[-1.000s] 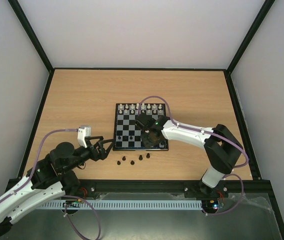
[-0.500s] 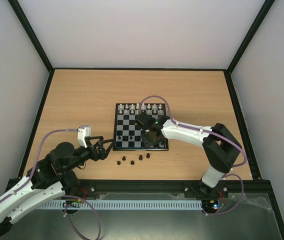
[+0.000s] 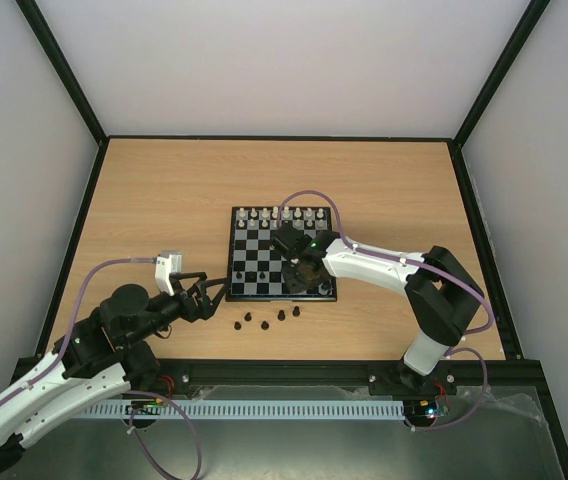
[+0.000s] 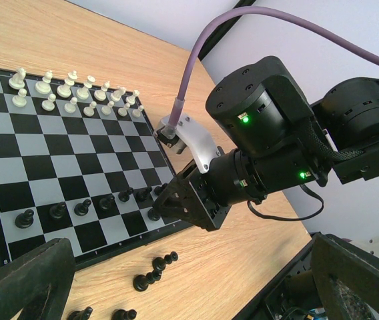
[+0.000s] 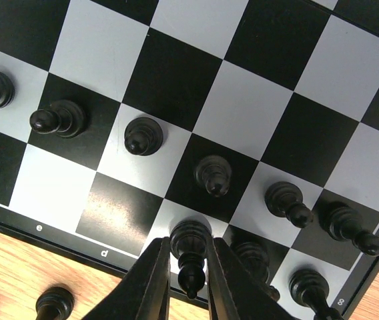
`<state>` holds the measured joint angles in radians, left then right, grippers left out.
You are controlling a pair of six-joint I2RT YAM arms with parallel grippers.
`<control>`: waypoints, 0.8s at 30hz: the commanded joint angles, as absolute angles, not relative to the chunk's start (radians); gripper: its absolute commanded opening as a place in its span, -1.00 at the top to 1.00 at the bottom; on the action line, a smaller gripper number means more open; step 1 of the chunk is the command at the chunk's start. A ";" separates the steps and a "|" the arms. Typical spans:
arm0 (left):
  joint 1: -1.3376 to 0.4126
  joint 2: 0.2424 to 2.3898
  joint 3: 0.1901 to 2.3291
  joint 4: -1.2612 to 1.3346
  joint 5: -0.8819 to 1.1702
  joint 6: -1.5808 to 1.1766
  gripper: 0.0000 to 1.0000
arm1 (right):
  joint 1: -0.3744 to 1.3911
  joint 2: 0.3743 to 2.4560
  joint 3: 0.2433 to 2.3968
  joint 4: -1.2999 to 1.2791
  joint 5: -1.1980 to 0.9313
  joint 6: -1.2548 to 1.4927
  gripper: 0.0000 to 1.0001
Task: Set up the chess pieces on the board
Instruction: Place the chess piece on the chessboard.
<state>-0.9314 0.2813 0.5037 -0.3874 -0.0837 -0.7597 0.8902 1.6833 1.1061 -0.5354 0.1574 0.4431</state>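
Observation:
The board lies mid-table, with white pieces on its far rows. A row of dark pawns stands on its second-nearest row. My right gripper is shut on a dark chess piece over a pale square of the nearest row; I cannot tell whether the piece touches it. Other dark pieces stand to its right. My right gripper also shows in the top view and in the left wrist view. My left gripper is open and empty, off the board's near left corner.
Several loose dark pieces lie on the wood just in front of the board, also in the left wrist view. The right arm reaches over the board's right side. Black rails edge the table.
My right gripper has shifted slightly to the left over the board's near rows with the dark piece in it. The left arm has not moved.

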 commanded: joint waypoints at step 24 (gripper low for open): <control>-0.933 0.320 0.509 -0.385 -0.115 -0.759 -0.99 | 0.887 1.258 0.980 -0.593 0.095 0.485 -0.97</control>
